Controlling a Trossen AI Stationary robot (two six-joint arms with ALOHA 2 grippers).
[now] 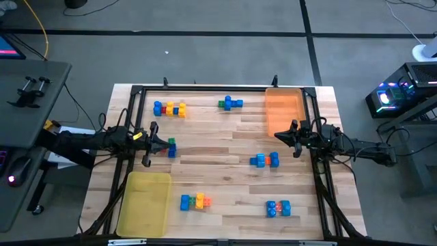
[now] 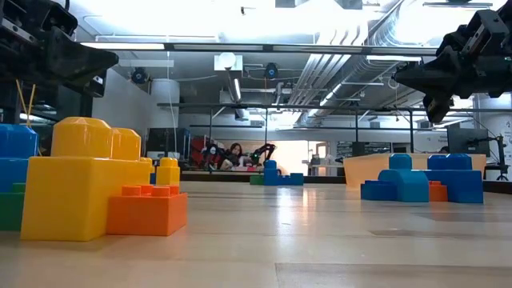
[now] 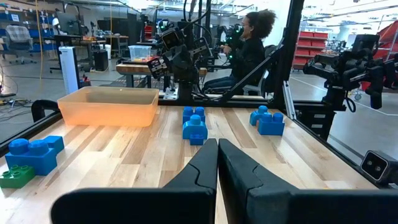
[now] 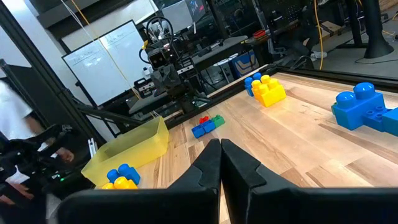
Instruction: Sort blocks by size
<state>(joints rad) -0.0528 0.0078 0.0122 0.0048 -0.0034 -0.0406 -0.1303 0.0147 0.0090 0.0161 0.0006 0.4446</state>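
Several clusters of blocks lie on the wooden table: blue, yellow and red (image 1: 171, 108), green and blue (image 1: 230, 103), small green and blue (image 1: 171, 147), blue (image 1: 264, 160), blue, yellow and orange (image 1: 195, 201), and blue with orange (image 1: 278, 208). My left gripper (image 1: 151, 143) hovers shut and empty just left of the small green and blue cluster; its fingers meet in the left wrist view (image 3: 217, 163). My right gripper (image 1: 295, 137) hovers shut and empty beside the orange tray, above the table; its fingers meet in the right wrist view (image 4: 221, 165).
A translucent orange tray (image 1: 283, 109) stands at the far right and a translucent yellow tray (image 1: 145, 201) at the near left. A dark frame runs around the table. A person sits beyond the table's right edge (image 3: 249, 43).
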